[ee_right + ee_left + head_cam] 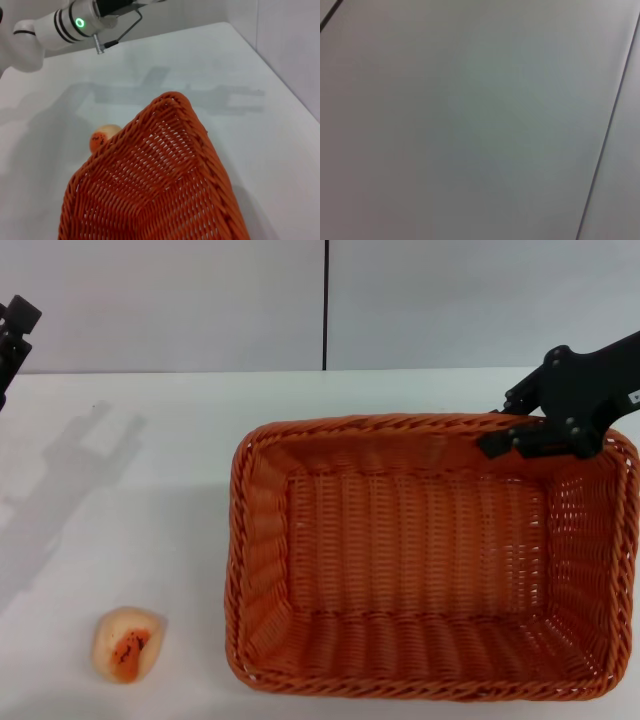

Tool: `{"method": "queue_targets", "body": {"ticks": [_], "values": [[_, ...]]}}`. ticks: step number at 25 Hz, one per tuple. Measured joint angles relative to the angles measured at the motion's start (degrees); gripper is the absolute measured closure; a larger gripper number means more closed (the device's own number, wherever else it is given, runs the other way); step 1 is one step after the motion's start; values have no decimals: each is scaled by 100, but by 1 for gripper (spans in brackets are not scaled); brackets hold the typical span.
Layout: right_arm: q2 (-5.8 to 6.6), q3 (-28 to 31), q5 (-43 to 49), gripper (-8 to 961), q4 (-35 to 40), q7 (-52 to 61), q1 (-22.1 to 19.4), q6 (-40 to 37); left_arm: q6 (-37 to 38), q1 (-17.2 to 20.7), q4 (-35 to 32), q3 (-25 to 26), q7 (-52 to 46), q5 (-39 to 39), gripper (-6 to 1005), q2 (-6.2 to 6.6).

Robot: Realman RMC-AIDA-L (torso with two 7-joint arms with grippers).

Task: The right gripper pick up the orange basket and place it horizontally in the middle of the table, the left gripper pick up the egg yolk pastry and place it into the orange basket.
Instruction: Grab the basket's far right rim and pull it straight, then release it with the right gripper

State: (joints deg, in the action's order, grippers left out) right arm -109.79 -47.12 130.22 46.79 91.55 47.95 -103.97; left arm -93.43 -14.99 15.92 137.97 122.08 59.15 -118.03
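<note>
A: Item one, the orange basket [430, 560]. Where is it lying?

B: It is sitting tilted on the table [150, 500], far side raised, long side running across, right of centre in the head view, opening facing up.

A: And the right gripper [512, 438]?

B: It is reaching in from the right, its tip resting at the basket's far rim near the far right corner. One finger is showing inside the rim; the fingers are clamping the rim. In the right wrist view the basket [155, 190] is filling the near part of the picture, weave and braided rim close up.

A: Item two, the egg yolk pastry [127, 643]?

B: It is lying on the table at the near left, well apart from the basket's left wall, orange patch up. The right wrist view is catching it [102, 137] just past the basket's rim.

A: Item three, the left gripper [12, 335]?

B: It is hanging at the far left edge, well apart from the pastry; its fingers are part open.
</note>
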Motion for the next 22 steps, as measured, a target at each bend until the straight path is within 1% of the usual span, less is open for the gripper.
{"method": "queue_targets", "body": {"ticks": [7,10,11,13,16,19,20,21,22], "values": [[-26,-302,8,798,-140,-57,86,135,0,28,-49,1,0,-4,372,0],[-53,-411,57,798,-185,-52,99,323,0,29,-49,1,0,-13,372,0],[-80,-424,103,798,-190,4,106,439,0,25,-49,2,0,-14,372,0],[-89,-425,122,799,-186,50,108,509,0,12,-49,2,0,-15,372,0],[-98,-400,142,799,-158,187,109,844,1,-7,-48,2,0,-16,373,0],[-100,-324,128,728,-147,192,95,1003,1,-18,-47,1,0,-20,374,0],[-102,-270,116,704,-143,191,84,1084,1,-19,-46,1,0,-23,374,2],[-115,-95,103,680,-137,143,58,1265,4,-20,-42,2,0,-25,375,4],[-115,-95,103,657,-137,143,58,1265,4,-20,-42,2,0,-25,375,4]]}}
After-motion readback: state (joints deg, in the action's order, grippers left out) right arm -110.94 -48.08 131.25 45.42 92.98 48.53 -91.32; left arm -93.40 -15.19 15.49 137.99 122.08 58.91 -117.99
